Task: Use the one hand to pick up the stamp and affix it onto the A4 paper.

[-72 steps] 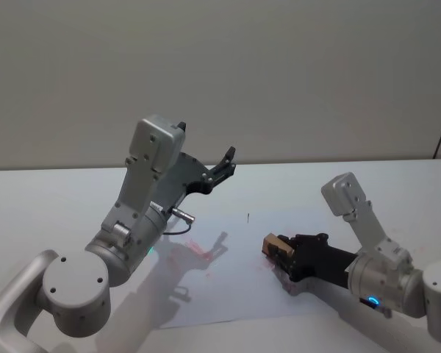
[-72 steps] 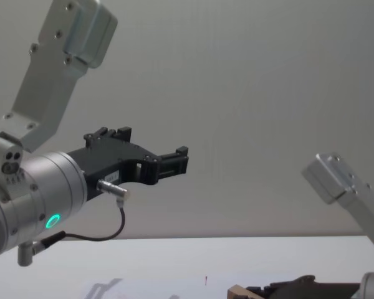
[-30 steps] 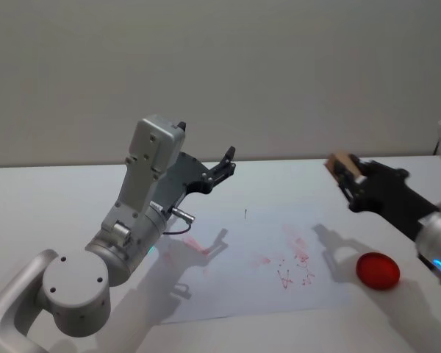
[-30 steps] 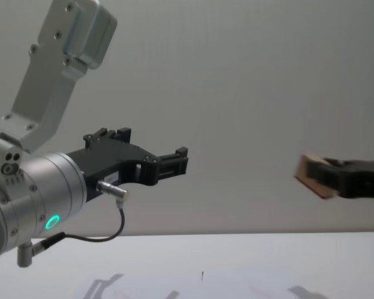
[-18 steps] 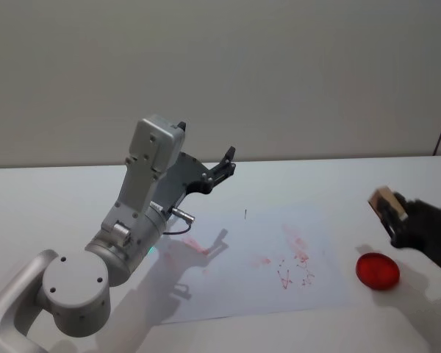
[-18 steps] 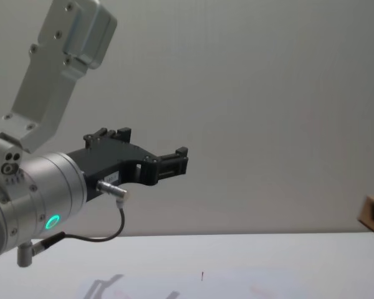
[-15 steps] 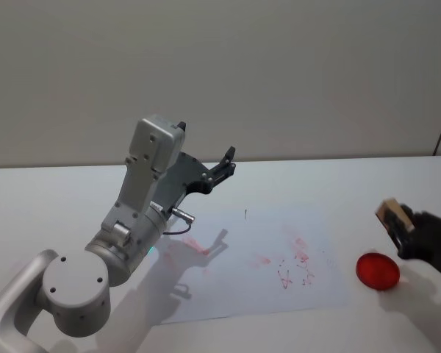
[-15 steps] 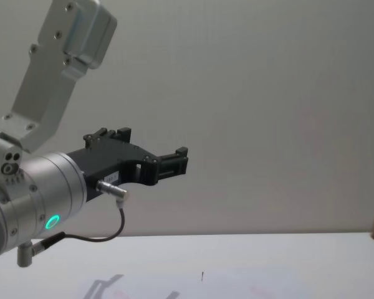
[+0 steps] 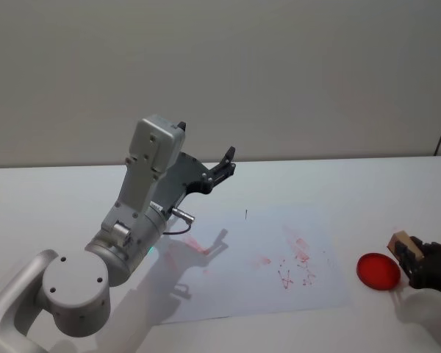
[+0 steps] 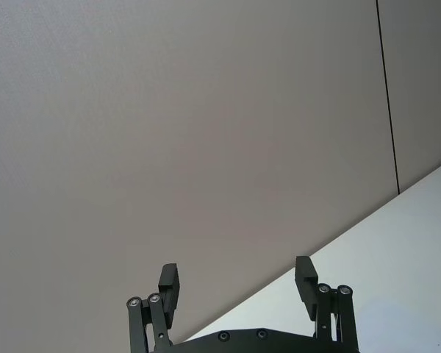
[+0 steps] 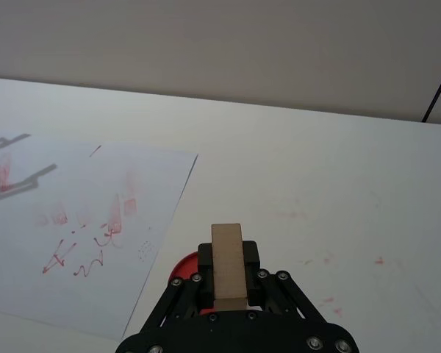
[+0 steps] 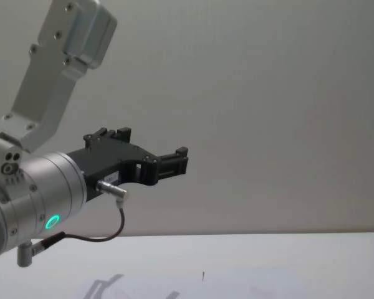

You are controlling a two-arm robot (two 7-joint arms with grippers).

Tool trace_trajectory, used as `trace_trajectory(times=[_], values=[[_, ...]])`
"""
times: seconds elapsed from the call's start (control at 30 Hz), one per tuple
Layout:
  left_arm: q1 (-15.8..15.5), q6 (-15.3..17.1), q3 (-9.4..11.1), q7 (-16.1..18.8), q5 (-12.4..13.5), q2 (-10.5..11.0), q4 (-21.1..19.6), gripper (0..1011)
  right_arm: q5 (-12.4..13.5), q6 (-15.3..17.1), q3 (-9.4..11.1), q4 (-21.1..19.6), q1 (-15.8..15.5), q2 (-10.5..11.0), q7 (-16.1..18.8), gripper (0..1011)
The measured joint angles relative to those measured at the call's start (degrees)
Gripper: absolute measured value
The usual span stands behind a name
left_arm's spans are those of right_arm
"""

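The small light-brown wooden stamp block [image 11: 228,264] sits between the fingers of the right black two-finger tool [image 11: 228,273], which is closed on it. The block's long axis runs along the fingers, its free end projecting past the fingertips. Just beyond the tool lies a round red ink pad [image 9: 378,271], partly hidden by tool and block in the right wrist view. The thin white A4 paper [image 9: 250,294], bearing red marks, lies beside the pad on the white tabletop [image 9: 338,184]. The left black tool [image 10: 239,283] is raised, its fingers spread wide with nothing between them.
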Motion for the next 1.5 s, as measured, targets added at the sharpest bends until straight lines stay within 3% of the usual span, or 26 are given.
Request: trace_trajectory(times=[0.67,1.07,1.5], values=[[0.0,0.0,0.0,0.0,0.0,0.0,0.0,1001,-5.4,2.2,-2.0,5.3,5.4,-2.0,5.9,217],[0.0,0.0,0.0,0.0,0.0,0.0,0.0,1001,-6.8,2.9,-3.0,6.7,6.7,-2.9,7.4,220],[0.0,0.0,0.0,0.0,0.0,0.0,0.0,1001,-7.4,3.1,-3.4,7.2,7.2,-3.3,8.0,617]])
